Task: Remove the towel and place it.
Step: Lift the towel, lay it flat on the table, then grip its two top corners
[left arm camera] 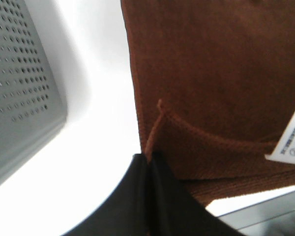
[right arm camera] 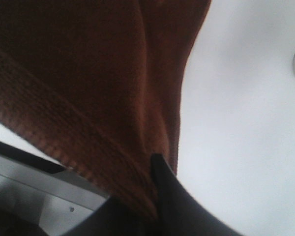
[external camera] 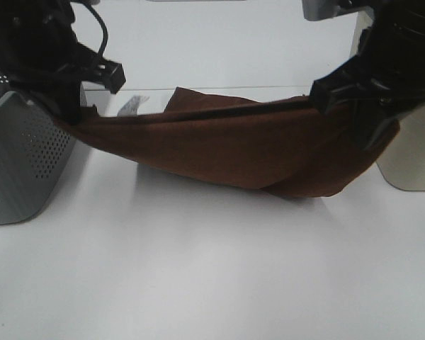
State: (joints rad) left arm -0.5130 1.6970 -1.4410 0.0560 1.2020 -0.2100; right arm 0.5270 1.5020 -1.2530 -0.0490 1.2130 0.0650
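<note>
The dark brown towel [external camera: 234, 145] hangs stretched between my two grippers above the white table, sagging in the middle, its lowest fold near the table. My left gripper [external camera: 81, 113] is shut on its left corner; the left wrist view shows the black fingers [left arm camera: 147, 169] pinching the towel's hem [left arm camera: 211, 73], with the white tag [left arm camera: 292, 135] beside. My right gripper [external camera: 372, 127] is shut on the right end; the right wrist view shows the cloth [right arm camera: 88, 73] clamped in the fingers [right arm camera: 160, 172].
A grey perforated basket [external camera: 18, 156] stands at the left edge, also in the left wrist view [left arm camera: 19, 88]. A pale grey object [external camera: 411, 163] stands at the right edge. The white table [external camera: 212, 269] extends in front.
</note>
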